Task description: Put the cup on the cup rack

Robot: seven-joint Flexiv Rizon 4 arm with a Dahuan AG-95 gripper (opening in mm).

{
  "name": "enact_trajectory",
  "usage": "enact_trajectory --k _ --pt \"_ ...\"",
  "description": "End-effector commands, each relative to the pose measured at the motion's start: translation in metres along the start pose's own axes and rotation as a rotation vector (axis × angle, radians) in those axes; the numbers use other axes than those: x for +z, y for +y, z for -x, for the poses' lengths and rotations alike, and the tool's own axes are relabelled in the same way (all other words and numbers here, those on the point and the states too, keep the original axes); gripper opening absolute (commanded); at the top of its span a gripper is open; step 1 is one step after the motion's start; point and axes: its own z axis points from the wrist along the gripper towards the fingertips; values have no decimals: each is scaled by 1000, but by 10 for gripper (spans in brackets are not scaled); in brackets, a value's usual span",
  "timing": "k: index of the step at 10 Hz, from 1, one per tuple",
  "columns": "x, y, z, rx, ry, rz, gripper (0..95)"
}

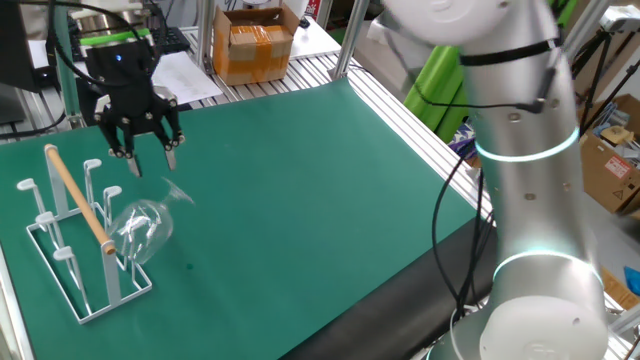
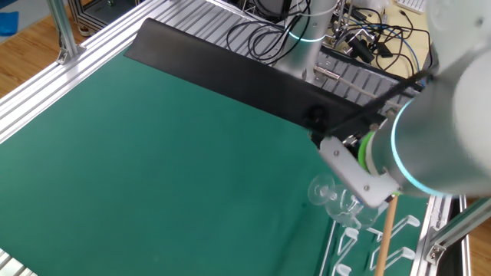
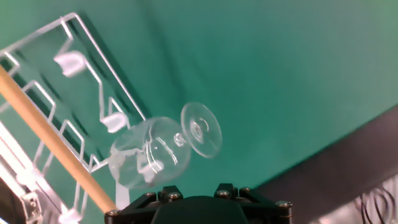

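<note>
The cup [image 1: 142, 226] is a clear glass goblet lying tilted on the cup rack [image 1: 88, 300], its bowl over a white peg and its foot [image 1: 178, 191] pointing up and to the right. The rack's wooden rod [image 1: 78, 196] slants beside it. My gripper [image 1: 148, 154] hangs just above the cup's foot, open and empty, clear of the glass. In the hand view the cup [image 3: 152, 157] sits on a peg next to the rod [image 3: 56, 149], and my fingertips do not show. In the other fixed view the cup [image 2: 331, 196] and rack [image 2: 360, 238] lie partly behind my arm.
A cardboard box [image 1: 255, 42] stands behind the table on the aluminium frame. A black strip [image 2: 230, 73] runs along one table edge, with cables [image 2: 360, 42] beyond it. The robot's base column [image 1: 530, 200] rises at the right of the green mat [image 1: 300, 200].
</note>
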Motion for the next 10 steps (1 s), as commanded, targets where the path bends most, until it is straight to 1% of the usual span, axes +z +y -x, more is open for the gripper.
enact_trajectory --k 1,3,5,6,7,8,9,10 --pt "-8 1 7 -10 8 -24 570" --pt "-14 -5 15 -28 -13 -44 570" --pt "-16 -17 25 -56 -20 -44 570" --pt "-14 -22 28 -65 -34 -40 380" --pt "-14 -24 30 -67 -53 -37 380" --pt "-13 -27 29 -68 -81 -34 570" --pt "-14 -29 28 -65 -116 -29 570" --pt "-13 -31 27 -63 -152 -32 570"
